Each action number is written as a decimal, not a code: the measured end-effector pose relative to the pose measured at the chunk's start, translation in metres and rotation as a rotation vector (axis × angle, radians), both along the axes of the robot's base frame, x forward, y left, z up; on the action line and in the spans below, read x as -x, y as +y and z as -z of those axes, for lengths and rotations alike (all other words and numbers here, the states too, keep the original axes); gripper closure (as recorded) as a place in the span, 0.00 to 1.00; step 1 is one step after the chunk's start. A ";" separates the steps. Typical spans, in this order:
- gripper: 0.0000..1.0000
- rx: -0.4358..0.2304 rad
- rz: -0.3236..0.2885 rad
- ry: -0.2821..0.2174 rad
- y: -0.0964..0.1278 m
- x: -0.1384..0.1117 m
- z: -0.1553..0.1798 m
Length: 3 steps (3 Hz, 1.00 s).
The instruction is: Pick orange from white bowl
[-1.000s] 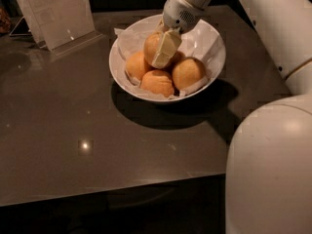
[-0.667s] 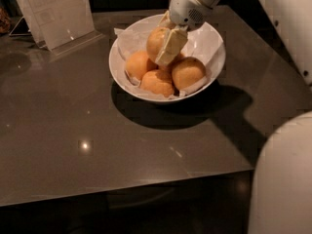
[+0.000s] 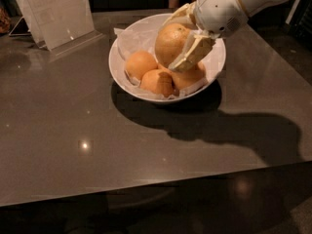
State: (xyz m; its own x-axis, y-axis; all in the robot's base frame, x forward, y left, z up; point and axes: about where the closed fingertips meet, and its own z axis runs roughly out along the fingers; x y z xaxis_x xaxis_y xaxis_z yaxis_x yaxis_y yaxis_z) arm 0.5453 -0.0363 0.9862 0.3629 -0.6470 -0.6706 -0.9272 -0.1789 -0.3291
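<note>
The white bowl point(image 3: 122, 62) stands on the dark table, lined with crinkled white paper. Three smaller, deeper-orange fruits point(image 3: 157, 82) lie in it. My gripper point(image 3: 181, 38) comes in from the upper right and is shut on the orange point(image 3: 170, 43), the largest and palest fruit. One cream finger point(image 3: 194, 55) runs down its right side; the other curves over its top behind it. The orange is held above the other fruits, over the bowl's middle.
A clear acrylic sign holder point(image 3: 56, 13) stands at the table's back left. The table's front edge point(image 3: 146, 186) runs below. The arm's shadow point(image 3: 234, 130) falls on the table right of the bowl.
The gripper has risen with the orange, lifting it off the other fruits in the bowl. The arm has shifted so its large white body no longer fills the right side.
</note>
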 end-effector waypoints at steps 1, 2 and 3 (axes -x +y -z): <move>1.00 0.000 -0.001 0.000 0.001 0.000 0.000; 1.00 -0.031 0.016 0.004 -0.003 0.050 -0.003; 1.00 -0.031 0.016 0.004 -0.003 0.050 -0.003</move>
